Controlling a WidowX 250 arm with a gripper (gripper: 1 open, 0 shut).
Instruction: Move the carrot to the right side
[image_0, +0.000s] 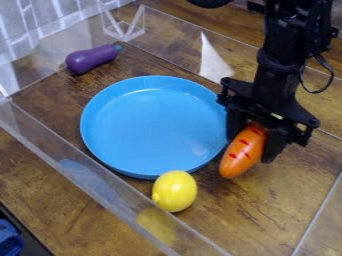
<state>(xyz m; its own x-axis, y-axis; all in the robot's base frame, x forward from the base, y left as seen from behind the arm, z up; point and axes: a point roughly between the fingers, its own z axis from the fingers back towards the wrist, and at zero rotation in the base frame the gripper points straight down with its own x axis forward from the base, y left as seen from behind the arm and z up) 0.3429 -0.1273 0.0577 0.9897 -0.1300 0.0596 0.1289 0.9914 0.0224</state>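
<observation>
Progress: the task appears well advanced but not finished. The wooden table (54, 150) carries a blue plate (147, 125) at centre, and the carrot (243, 155) sits at the plate's right edge, under the gripper (262, 140). The black jaws stand partly open, one to each side of the carrot's upper end, apparently gripping it. Release and withdrawal remain. The carrot is small, orange, with dark ridge lines; its leafy top is hidden by the gripper.

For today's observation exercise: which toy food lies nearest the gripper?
The orange carrot, directly beneath the gripper; the lemon and eggplant lie farther away.
</observation>
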